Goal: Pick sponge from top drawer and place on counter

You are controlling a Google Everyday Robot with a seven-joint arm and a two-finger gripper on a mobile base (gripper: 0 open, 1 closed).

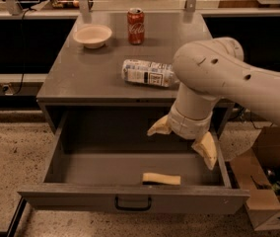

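Note:
The top drawer [100,169] is pulled out wide open. The sponge [161,178] lies flat inside it, close behind the front panel and right of the dark handle [132,203]. My gripper [183,139] hangs over the right half of the drawer, open and empty, its tan fingers [206,149] spread wide. It is above and slightly behind and to the right of the sponge, not touching it. The counter [90,78] is the grey top of the cabinet.
On the counter, a water bottle [147,73] lies on its side near the front right, partly behind my arm. A red soda can [135,19] and a pale bowl [92,35] stand at the back. A cardboard box [273,191] sits on the floor at the right.

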